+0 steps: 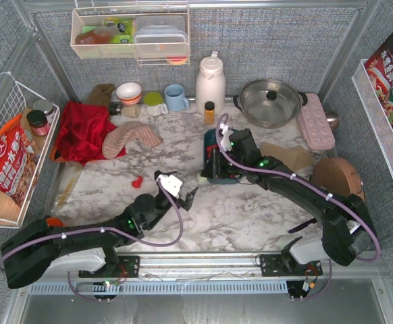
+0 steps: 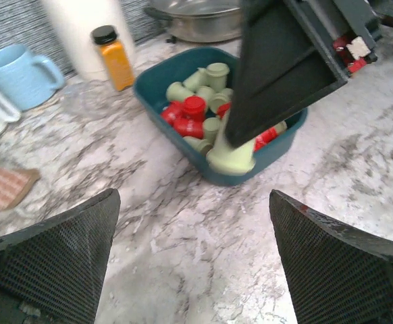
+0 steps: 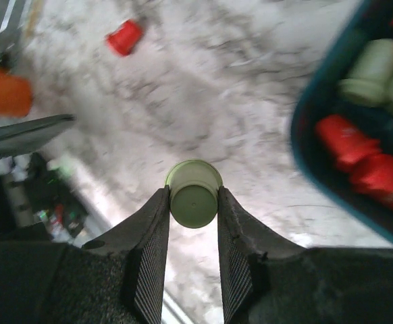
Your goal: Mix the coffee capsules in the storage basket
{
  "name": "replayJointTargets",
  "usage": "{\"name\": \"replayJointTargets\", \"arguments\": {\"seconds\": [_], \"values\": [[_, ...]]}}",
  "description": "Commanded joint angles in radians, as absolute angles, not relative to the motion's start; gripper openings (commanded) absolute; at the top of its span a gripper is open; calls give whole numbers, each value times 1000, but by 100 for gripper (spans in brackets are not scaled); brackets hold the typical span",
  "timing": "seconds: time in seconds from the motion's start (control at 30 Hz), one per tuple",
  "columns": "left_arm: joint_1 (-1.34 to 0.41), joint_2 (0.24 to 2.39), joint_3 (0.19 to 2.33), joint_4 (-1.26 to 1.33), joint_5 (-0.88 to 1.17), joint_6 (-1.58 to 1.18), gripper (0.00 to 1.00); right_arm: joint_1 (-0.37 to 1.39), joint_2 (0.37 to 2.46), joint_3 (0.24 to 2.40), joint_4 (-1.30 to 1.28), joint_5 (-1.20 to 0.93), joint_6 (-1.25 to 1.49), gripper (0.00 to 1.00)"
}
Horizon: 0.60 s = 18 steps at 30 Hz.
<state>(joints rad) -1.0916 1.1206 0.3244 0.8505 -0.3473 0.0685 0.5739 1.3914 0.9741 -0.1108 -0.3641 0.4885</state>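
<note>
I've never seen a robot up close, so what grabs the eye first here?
A dark teal basket mid-table, heaped with red and mint-green capsules. The right gripper pinches one green capsule beside it, and a lone red capsule lies on the marble tabletop to its left.

Bright, soft and even in the top view, lit from overhead; faint shadows only on the table [image 1: 250, 216], mild glare inside the steel pot [image 1: 257, 108], slight bowing toward the corners. From the left wrist, out of focus on the pads [image 2: 55, 256] of the right end effector, crisper at the storage basket [image 2: 163, 77]. From the right wrist, soft throughout: smeared red capsule [image 3: 124, 36], washed-out marble, fairly clear green capsule [image 3: 194, 202] in the right end effector [image 3: 193, 191].
</note>
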Motion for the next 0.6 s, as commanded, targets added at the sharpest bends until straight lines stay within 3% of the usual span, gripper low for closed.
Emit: {"name": "replayJointTargets", "arguments": {"seconds": [0.0,0.13,0.37,0.57], "values": [[-1091,1050,296,821,-540,-12,99,528,1404,988,-141,-144,406,21],[-1088,950,288,626,-767,-151,99,463,1506,1051,-57,59,331,21],[-1040,890,323,306,-910,-388,99,400,1755,1250,18,77,344,24],[-940,839,328,143,-821,-505,99,382,1916,1407,-39,34,351,48]]}}
